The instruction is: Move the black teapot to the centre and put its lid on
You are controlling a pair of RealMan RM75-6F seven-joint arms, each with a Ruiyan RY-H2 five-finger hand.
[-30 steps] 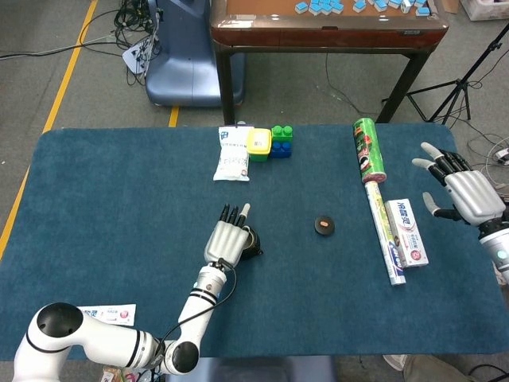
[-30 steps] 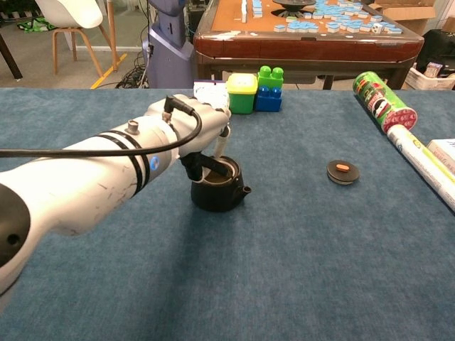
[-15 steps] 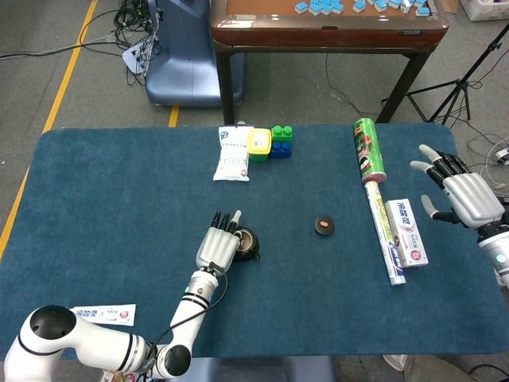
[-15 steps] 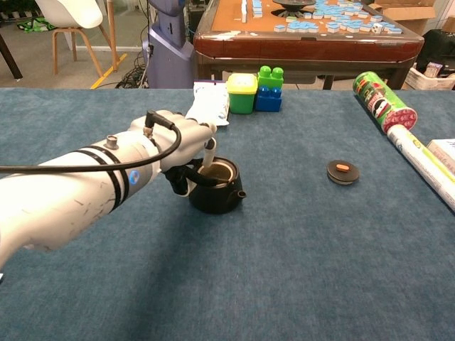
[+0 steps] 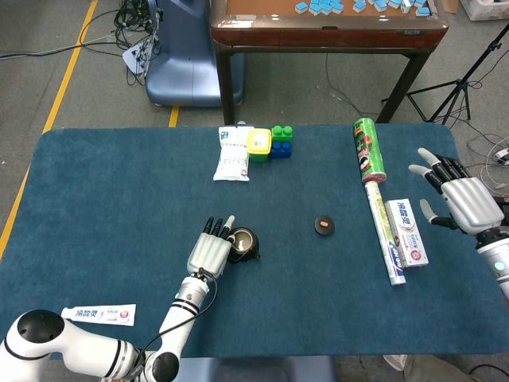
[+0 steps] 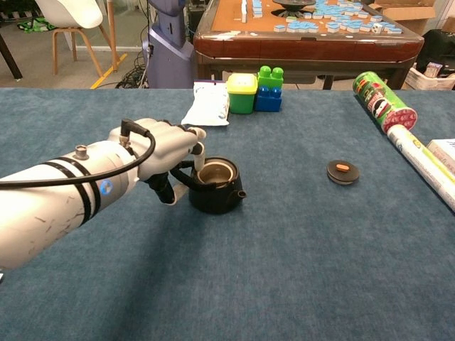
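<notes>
Resting beside the lidless black teapot (image 6: pixel 215 187), your left hand (image 6: pixel 165 153) touches its handle, grip unclear; your right hand (image 5: pixel 460 199) hovers spread wide, lid (image 6: pixel 342 171) apart.

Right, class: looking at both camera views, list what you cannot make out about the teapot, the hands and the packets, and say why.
- Left hand and teapot: in both views the palm hides any contact with the handle.
- Right hand: outside the chest view.
- White packet: in both views, print too small.
- Lid: underside hidden.
</notes>
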